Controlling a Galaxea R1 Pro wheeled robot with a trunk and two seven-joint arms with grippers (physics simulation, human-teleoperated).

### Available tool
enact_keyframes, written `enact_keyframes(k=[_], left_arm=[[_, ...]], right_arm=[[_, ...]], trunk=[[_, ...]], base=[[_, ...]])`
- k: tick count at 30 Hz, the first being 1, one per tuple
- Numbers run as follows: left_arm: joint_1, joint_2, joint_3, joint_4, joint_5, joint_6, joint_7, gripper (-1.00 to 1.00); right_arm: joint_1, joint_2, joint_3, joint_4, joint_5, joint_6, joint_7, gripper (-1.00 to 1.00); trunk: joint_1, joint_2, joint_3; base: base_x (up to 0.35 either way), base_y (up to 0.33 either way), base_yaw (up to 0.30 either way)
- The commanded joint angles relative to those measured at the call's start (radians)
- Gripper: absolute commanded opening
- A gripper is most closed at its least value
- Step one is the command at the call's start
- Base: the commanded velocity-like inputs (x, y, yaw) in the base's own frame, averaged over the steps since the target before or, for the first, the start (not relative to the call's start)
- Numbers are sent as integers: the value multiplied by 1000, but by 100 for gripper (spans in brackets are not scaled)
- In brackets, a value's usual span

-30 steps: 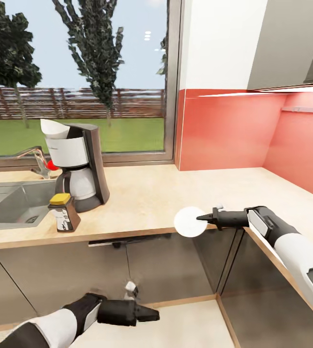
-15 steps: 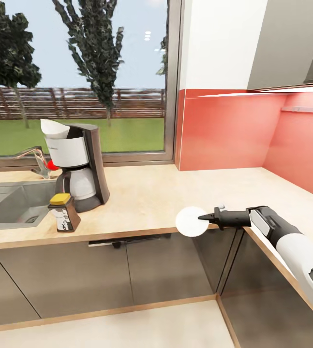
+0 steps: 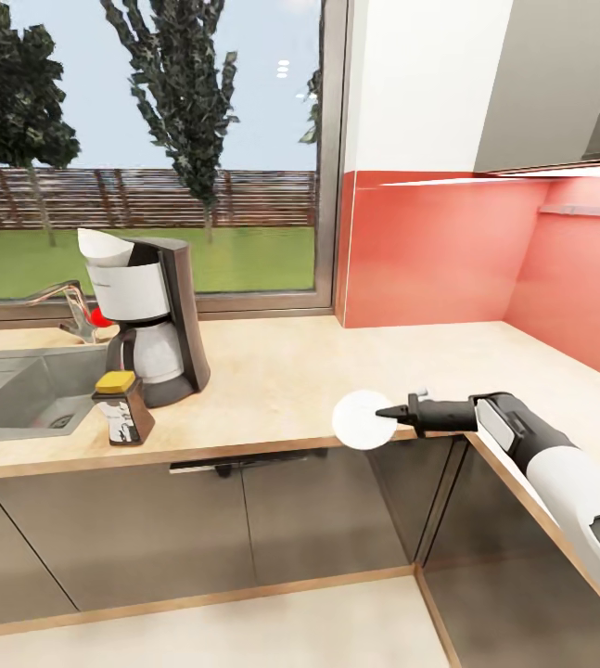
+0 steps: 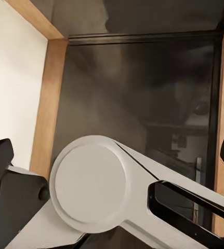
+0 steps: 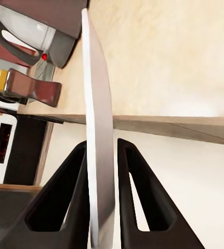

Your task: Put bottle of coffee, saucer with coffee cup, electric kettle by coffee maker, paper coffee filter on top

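Right gripper (image 3: pixel 389 412), low right of centre, pinches the saucer (image 3: pixel 362 420) on edge at the kitchen countertop (image 3: pixel 281 390) lip; left claw's opening can't be told.

Coffee makers (image 3: pixel 151 315): one
Filters (image 3: pixel 100 246): one
Coffee bottles (image 3: pixel 121 406): one
Saucers (image 3: pixel 363 420): one
Sinks (image 3: pixel 12 394): one
Taps (image 3: pixel 70 306): one
Grippers (image 3: pixel 385 411): two

No readable text, brand, number or sign anywhere. On the bottle of coffee (image 3: pixel 122 406), by the front edge of the kitchen countertop (image 3: pixel 281 390) near the sink, a white label with a dark figure, no legible lettering. On the coffee maker (image 3: pixel 147 315), faint marks on the white front panel, too small to read.
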Motion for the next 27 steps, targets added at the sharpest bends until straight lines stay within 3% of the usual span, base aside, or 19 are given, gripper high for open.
enact_keyframes(k=[1, 7, 22, 27], left_arm=[[1, 0, 21, 0, -8, 8, -4, 100], [2, 0, 35, 0, -8, 7, 6, 100], [3, 0, 39, 0, -8, 7, 25, 100], [3, 0, 39, 0, -8, 8, 26, 100]], right_arm=[[-1, -1, 4, -1, -5, -3, 6, -100], [-1, -1, 4, -2, -5, -45, 8, -100], [-1, 0, 5, -3, -5, -55, 10, -100], [-1, 2, 7, -3, -5, -56, 10, -100]], trunk=[[0, -1, -1], [0, -1, -1], [0, -1, -1], [0, -1, -1]], base=[[0, 0, 0], [0, 0, 0], [98, 47, 2], [10, 5, 171]])
